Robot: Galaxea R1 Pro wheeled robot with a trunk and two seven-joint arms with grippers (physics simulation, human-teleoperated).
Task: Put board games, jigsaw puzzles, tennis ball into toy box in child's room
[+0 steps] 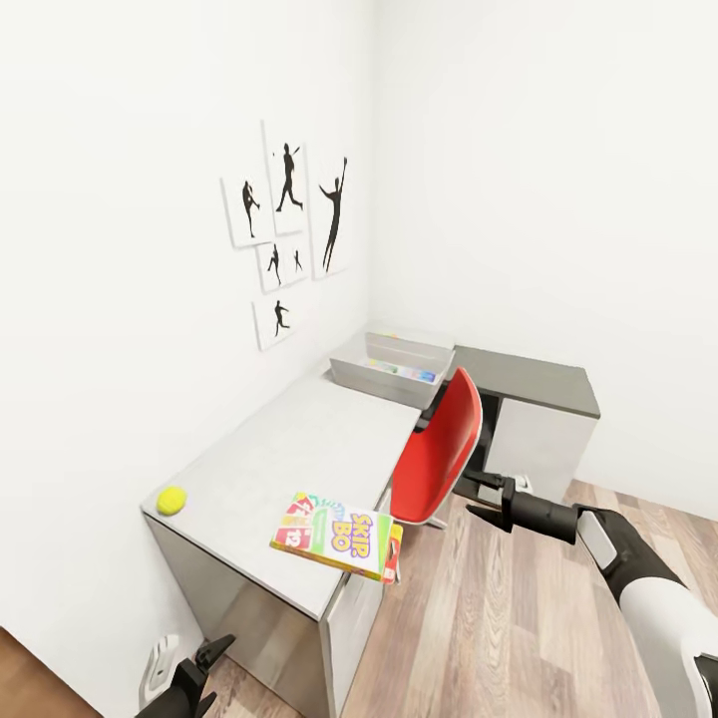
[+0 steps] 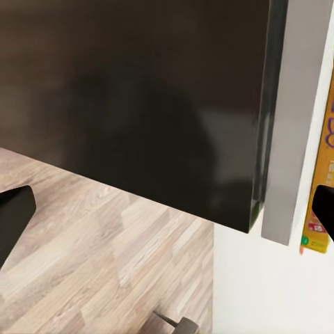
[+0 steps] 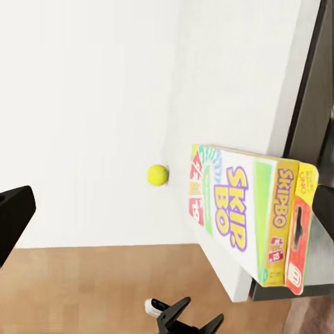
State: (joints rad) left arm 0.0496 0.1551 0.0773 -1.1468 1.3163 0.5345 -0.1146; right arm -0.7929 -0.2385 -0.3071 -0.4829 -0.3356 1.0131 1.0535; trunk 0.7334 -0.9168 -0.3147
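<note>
Lying flat, the Skip-Bo box (image 1: pixel 339 534) poked over the table (image 1: pixel 289 439) edge; it looked light and stiff, best pinched there. Both the right gripper (image 1: pixel 479 496) and left gripper (image 1: pixel 204 666) were spread and empty

My view: table (image 1: pixel 289 439) holds toy box (image 1: pixel 391 367) at far end, tennis ball (image 1: pixel 172 499) near corner, Skip-Bo board game (image 1: pixel 339 535) overhanging the near front edge.

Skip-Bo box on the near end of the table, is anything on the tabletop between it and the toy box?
Nothing visible. The Skip-Bo box overhangs the table's near corner, and bare grey tabletop runs to the toy box at the far end. The tennis ball lies off to the side; the red chair stands beside the table.
</note>
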